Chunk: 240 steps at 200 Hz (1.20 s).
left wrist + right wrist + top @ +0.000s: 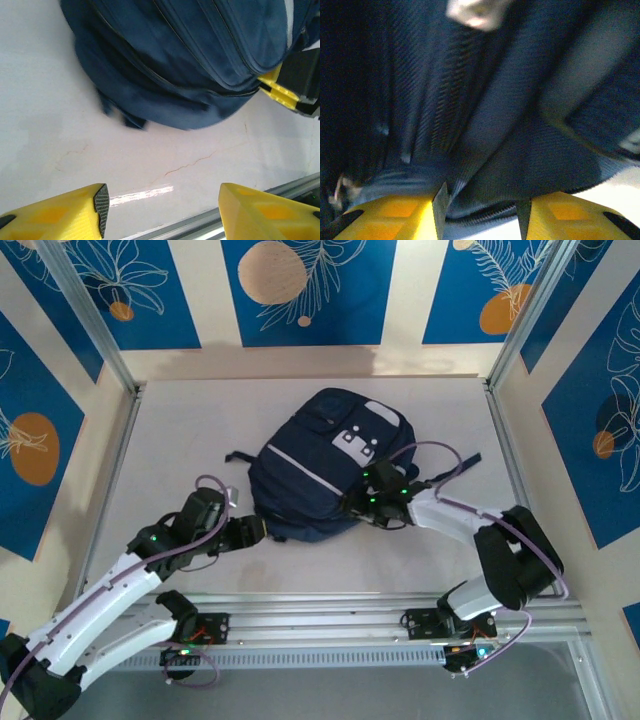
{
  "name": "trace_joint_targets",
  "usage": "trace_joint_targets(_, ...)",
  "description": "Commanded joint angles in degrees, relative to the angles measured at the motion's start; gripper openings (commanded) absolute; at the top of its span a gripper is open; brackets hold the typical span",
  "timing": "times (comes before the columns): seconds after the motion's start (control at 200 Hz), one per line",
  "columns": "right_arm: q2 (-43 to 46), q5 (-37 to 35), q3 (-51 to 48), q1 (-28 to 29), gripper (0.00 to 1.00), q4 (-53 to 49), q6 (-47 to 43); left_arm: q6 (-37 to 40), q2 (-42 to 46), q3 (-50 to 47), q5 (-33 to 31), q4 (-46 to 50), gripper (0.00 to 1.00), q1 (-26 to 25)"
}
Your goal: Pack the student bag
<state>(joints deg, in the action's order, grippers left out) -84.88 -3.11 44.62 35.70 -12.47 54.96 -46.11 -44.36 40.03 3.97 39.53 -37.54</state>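
Note:
The student bag (pixel 320 475), a large navy backpack with a white patch, lies in the middle of the table. My right gripper (pixel 358 502) is at its near right edge. In the right wrist view, a fold of the bag's navy fabric (pixel 485 125) and its zipper fill the gap between that gripper's (pixel 482 212) yellow fingers, which are still part open. My left gripper (pixel 255 530) sits by the bag's near left corner. It (pixel 162 210) is open over bare table with nothing between its fingers, the bag (pixel 190 60) just ahead.
An aluminium rail (pixel 380 615) runs along the near edge of the table (pixel 180 440), close under my left fingers (pixel 100 205). Metal posts and blue-patterned walls close the sides and back. A yellow finger of the right gripper (pixel 280 90) touches the bag's edge.

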Motion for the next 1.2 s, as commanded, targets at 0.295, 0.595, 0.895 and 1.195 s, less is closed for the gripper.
trace_joint_targets(0.295,1.65,2.49,12.80,9.53,0.58,-4.85,-2.68,4.92,-6.80,5.23,-2.49,-0.15,0.61,-0.39)
trace_joint_targets(0.595,3.27,-4.33,24.04,1.56,0.62,-27.53,-23.79,1.46,-10.64,3.59,-6.69,-6.19,0.60,-1.11)
trace_joint_targets(0.895,-12.45,10.01,38.61,0.98,0.65,-24.83,-36.22,-0.13,-1.76,-0.93,-9.84,-3.70,0.59,-1.12)
trace_joint_targets(1.195,-30.82,21.32,55.79,2.35,0.60,-30.40,-39.15,2.20,2.23,-1.72,-8.65,-1.57,0.59,-1.03)
